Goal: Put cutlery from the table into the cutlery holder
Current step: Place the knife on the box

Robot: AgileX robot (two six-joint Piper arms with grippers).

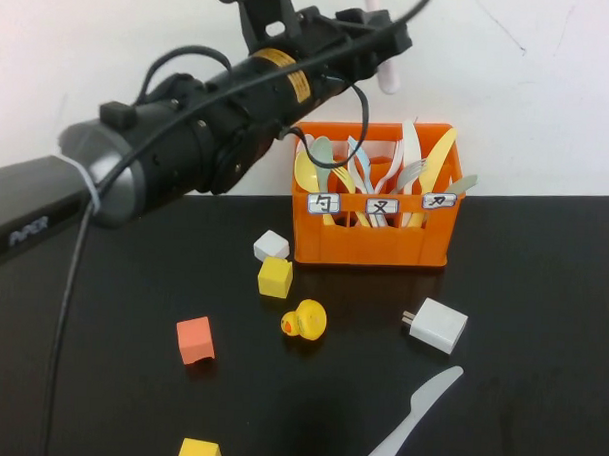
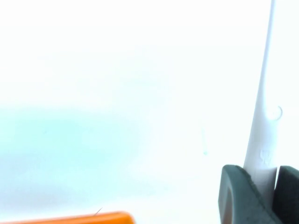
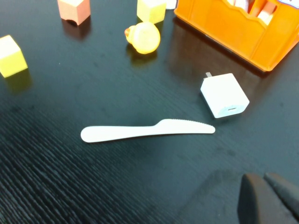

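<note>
Left gripper [image 1: 376,35] raised above the orange cutlery holder [image 1: 372,245], fingers [image 2: 236,193] pinching a pale pink knife [image 2: 261,126] upright. White knife [image 1: 413,420] lies flat on the black table [image 1: 98,401], near the white charger plug [image 1: 437,325]. Right gripper [image 3: 268,198] well above table near that knife, fingers pressed together, holding nothing.

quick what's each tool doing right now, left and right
Left tool: raised above the orange crate, closed on a pale knife.
Right tool: closed, holding nothing, well above the table near the other knife.
</note>
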